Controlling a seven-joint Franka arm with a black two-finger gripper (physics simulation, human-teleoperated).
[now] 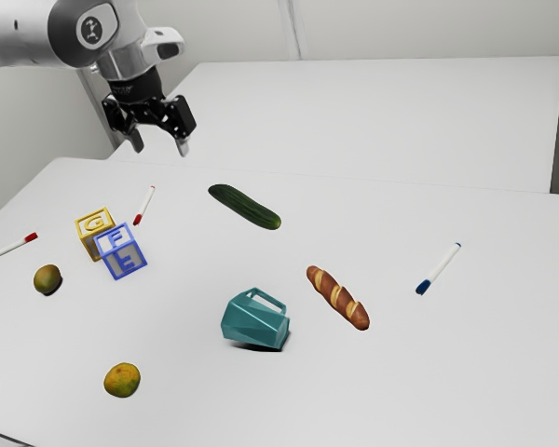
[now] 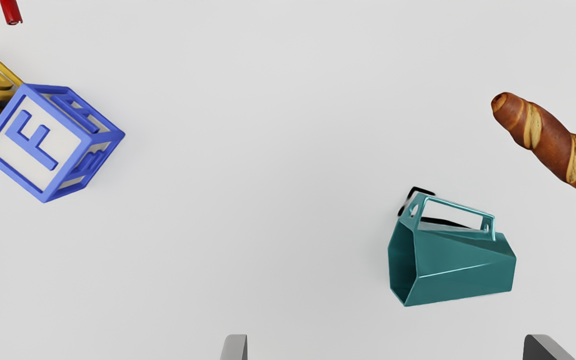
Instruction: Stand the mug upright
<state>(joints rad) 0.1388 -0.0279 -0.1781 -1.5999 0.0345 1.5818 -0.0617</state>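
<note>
High at the exterior view's upper left, my gripper point(image 1: 160, 147) hangs in the air, its two fingers spread with nothing between them. The teal mug point(image 1: 255, 322) lies on its side on the table, well away from the gripper toward the exterior view's right. In the wrist view the mug point(image 2: 463, 265) shows its dark open mouth on the side facing the blue block, with its angular handle along the body. The gripper point(image 2: 385, 345) has widely separated fingertips there, and neither touches the mug.
Bread point(image 1: 337, 297) lies close to the mug's handle side. A cucumber point(image 1: 245, 207), a blue block point(image 1: 120, 251) touching a yellow block point(image 1: 94, 233), a blue-tipped marker point(image 1: 439, 269), red-tipped markers point(image 1: 144, 205) and two round fruits point(image 1: 122, 380) also rest on the white table point(image 1: 373, 391).
</note>
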